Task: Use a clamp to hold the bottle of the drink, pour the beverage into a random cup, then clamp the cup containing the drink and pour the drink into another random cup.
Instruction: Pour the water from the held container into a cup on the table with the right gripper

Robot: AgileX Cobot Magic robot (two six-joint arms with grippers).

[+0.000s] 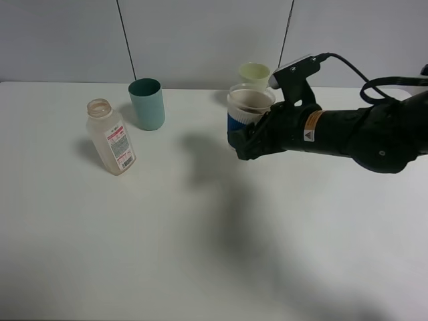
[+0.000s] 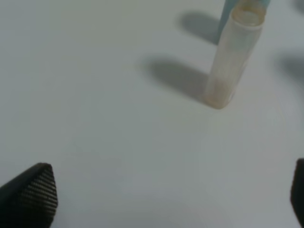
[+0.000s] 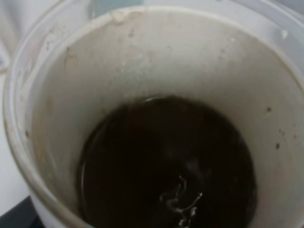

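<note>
My right gripper (image 1: 246, 136) is shut on the white cup with the blue band (image 1: 250, 102) and holds it upright above the table. The cup hangs just in front of the pale yellow-green tumbler (image 1: 255, 71) at the back. The right wrist view looks straight down into the cup (image 3: 118, 61), where the brown beverage (image 3: 166, 161) covers the bottom. The bottle (image 1: 112, 137) stands uncapped on the left, almost empty. In the left wrist view my left gripper (image 2: 166, 194) is open, well short of the bottle (image 2: 232, 57), with nothing between its fingers (image 2: 33, 194).
A teal tumbler (image 1: 147, 103) stands at the back, just right of the bottle, and shows behind the bottle in the left wrist view (image 2: 226, 14). The white table (image 1: 200, 234) stretches bare toward the front. My left arm is outside the exterior high view.
</note>
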